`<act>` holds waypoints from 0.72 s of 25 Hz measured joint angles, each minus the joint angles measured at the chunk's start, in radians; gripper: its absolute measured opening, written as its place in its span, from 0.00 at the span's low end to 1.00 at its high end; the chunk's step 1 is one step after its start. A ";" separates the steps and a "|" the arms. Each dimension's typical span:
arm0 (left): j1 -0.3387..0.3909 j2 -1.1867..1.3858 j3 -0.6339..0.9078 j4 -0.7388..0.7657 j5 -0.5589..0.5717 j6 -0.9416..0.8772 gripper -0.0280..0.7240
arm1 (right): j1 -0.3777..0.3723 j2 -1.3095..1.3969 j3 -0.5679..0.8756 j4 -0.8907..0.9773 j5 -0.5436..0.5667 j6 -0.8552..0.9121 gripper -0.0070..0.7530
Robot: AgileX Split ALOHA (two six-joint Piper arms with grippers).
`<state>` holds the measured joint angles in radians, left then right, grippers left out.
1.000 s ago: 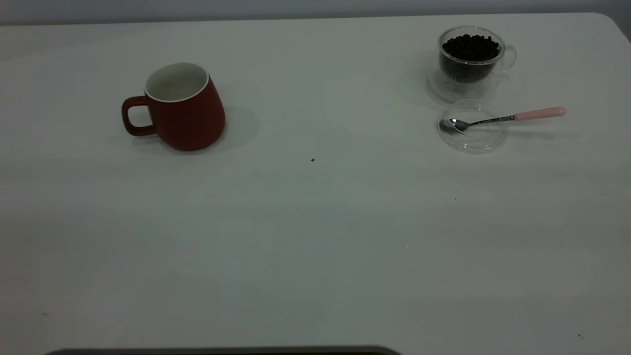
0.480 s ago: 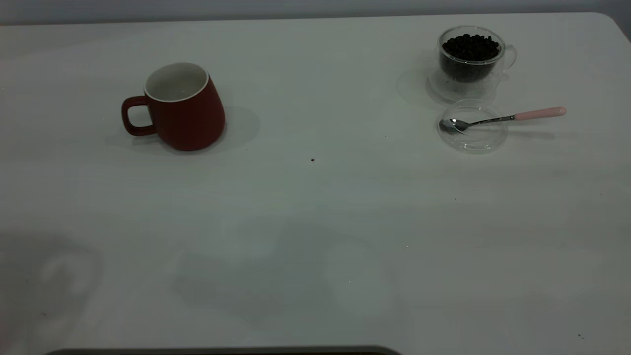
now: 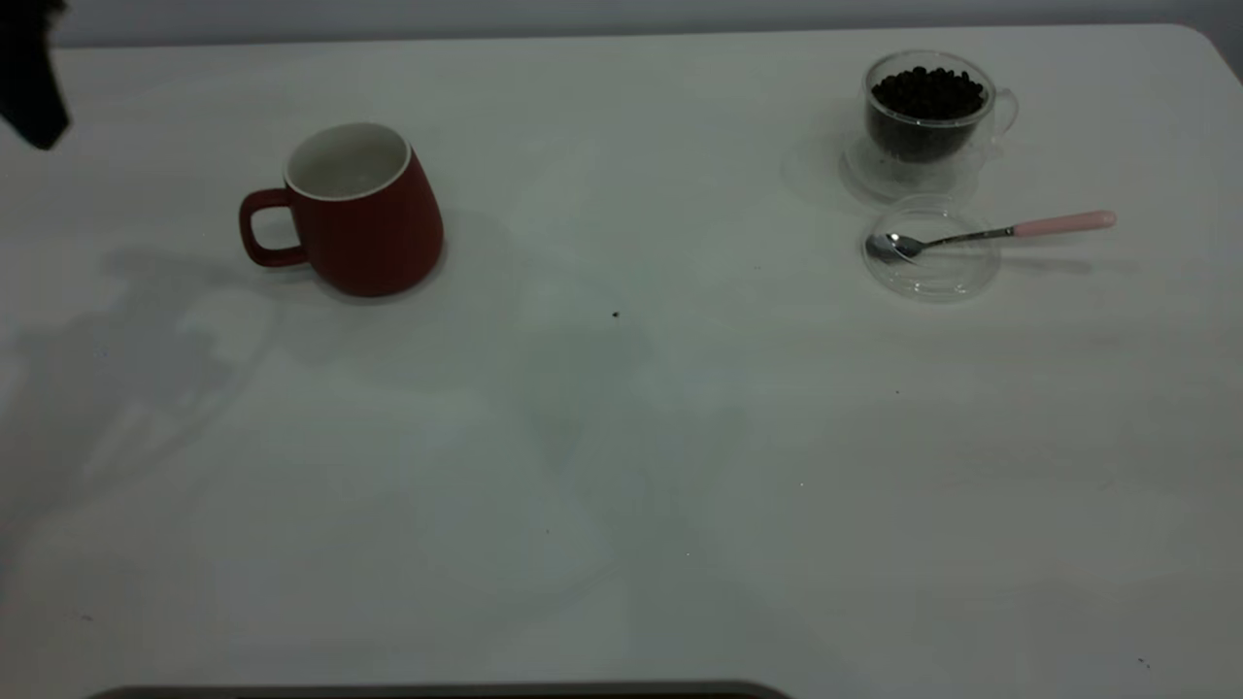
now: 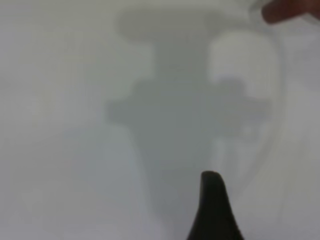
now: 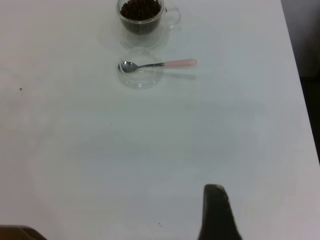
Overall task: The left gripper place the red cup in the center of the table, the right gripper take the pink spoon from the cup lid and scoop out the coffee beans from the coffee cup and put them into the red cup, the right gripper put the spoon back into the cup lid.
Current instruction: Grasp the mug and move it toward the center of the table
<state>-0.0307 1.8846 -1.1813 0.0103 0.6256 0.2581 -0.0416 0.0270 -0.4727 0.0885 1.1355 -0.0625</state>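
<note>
My left gripper (image 3: 34,83) hangs above the far left corner of the tabletop (image 3: 621,466); only a dark piece of it shows in the exterior view, and one black fingertip (image 4: 214,210) shows in my left wrist view, so I cannot tell how wide it stands. Its shadow falls on the tabletop beneath it. The red cup (image 3: 354,209) stands upright well apart from that gripper, farther along the far edge toward the middle, with its handle turned toward the left edge.

Of my right gripper, a single black fingertip (image 5: 216,212) shows in the right wrist view, above bare tabletop, and I cannot tell its opening either. Well apart from it, near the far right corner, stands the coffee cup (image 3: 927,116) heaped with coffee beans (image 3: 927,94). Just beside it on the near side lies the cup lid (image 3: 930,249), with the pink spoon (image 3: 995,233) resting bowl-in-lid, its handle pointing toward the right edge.
</note>
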 joint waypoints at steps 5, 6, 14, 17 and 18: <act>0.000 0.211 -0.193 -0.081 0.068 0.369 0.82 | 0.000 0.000 0.000 0.000 0.000 0.000 0.72; 0.000 0.241 -0.225 -0.085 0.071 0.405 0.82 | 0.000 0.000 0.000 0.000 0.000 0.000 0.72; -0.015 0.364 -0.360 -0.104 0.079 0.675 0.82 | 0.000 0.000 0.000 0.000 0.000 0.000 0.72; -0.016 0.371 -0.361 -0.157 0.085 0.847 0.82 | 0.000 0.000 0.000 0.000 0.000 0.000 0.72; -0.016 0.373 -0.361 -0.179 0.087 0.898 0.82 | 0.000 0.000 0.000 0.000 0.000 0.000 0.72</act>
<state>-0.0472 2.2579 -1.5426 -0.1687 0.7130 1.1563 -0.0416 0.0270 -0.4727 0.0885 1.1355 -0.0625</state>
